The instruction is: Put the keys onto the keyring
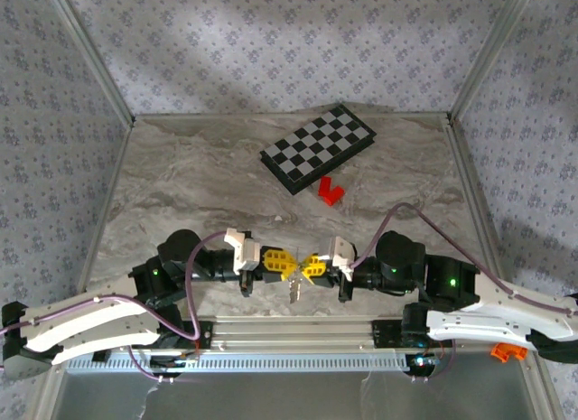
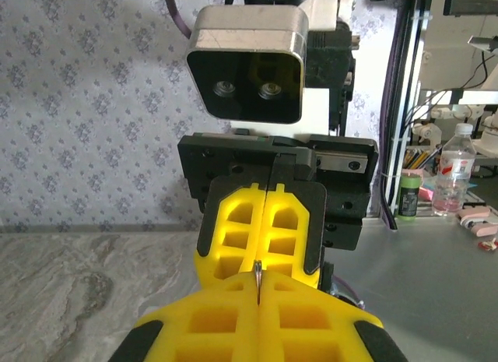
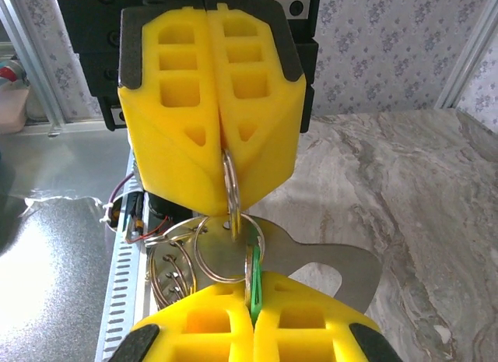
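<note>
The left gripper clamps the thin silvery wire keyring and the right gripper the tiny green-headed metal key, both aloft between them, seemingly light, stiff, slippery, best pinched flat.

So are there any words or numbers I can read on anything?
No text can be read here.
Bottle label: too blurred to read.
Checkered board: squares only, no letters.
Flat metal tag: no writing on the part that shows.

White and black arms, yellow gripper fingers
</note>
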### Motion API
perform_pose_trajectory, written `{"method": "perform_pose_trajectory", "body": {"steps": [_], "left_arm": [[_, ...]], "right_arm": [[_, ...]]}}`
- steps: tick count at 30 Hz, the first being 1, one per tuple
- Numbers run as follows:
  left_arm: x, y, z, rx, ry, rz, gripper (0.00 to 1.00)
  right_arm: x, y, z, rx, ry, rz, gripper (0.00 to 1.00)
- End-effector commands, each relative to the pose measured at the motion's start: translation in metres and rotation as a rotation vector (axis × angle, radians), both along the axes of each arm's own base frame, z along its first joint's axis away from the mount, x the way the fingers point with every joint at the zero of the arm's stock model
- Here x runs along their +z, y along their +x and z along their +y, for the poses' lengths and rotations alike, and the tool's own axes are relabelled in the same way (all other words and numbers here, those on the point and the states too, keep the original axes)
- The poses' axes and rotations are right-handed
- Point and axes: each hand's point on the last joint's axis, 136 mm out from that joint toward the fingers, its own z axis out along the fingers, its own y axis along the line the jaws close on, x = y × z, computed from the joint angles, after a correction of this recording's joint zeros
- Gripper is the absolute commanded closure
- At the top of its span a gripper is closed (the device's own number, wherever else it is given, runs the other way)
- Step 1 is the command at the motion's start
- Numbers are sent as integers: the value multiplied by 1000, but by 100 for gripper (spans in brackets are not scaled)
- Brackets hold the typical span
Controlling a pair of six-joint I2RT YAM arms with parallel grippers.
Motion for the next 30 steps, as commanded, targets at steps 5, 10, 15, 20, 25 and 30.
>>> {"method": "perform_pose_trajectory", "body": {"steps": [5, 10, 15, 20, 25, 30], "left_arm": [[-9, -3, 0, -8, 89, 17, 100], [-18, 0, 0, 10, 138, 32, 100], [-24, 0, 1, 14, 168, 35, 100], [-27, 1, 2, 18, 186, 32, 100], [-34, 8, 5, 63, 209, 37, 89], [-48, 28, 17, 206, 215, 61, 51]], "right_arm": [[30, 4, -8, -30, 80, -45, 100], [31, 5, -9, -33, 79, -45, 100], [32, 6, -8, -36, 72, -44, 100], [31, 7, -6, -42, 62, -46, 100], [29, 10, -6, -52, 39, -40, 100], [17, 20, -4, -101, -31, -31, 100]]}}
